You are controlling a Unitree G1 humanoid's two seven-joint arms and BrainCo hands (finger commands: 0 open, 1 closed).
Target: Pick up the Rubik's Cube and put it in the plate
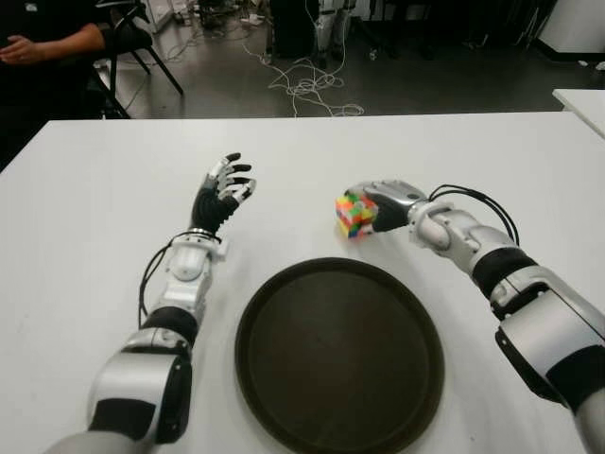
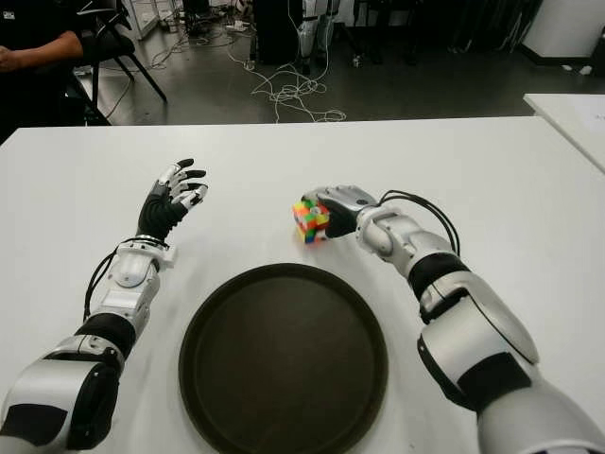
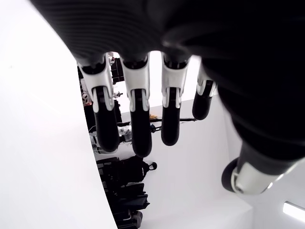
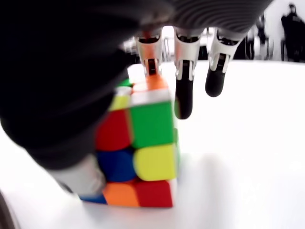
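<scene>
Multicoloured plastic Rubik's Cube sitting on the white tabletop, just beyond the far rim of the round dark-brown plate, toward its right side. Not yet lifted by the look of the right wrist view: bottom edge appears down on the table.

Right hand up against the cube from the right side. Thumb pressed against one face, one finger over the top edge, the other fingers hanging straight beyond the cube and touching nothing. Reads as a partial grip, not a closed one.

Handling guess: light, rigid, smooth glossy faces, so likely slippery under a light pinch; layers could twist if squeezed off-centre. Best taken on two opposite flat faces, mid-height, thumb against fingers.

Plate shallow with a low raised rim, nothing in it. Short carry toward the robot, only that rim to clear.

Left hand idle left of the plate's far edge, fingers loosely extended, holding nothing.
</scene>
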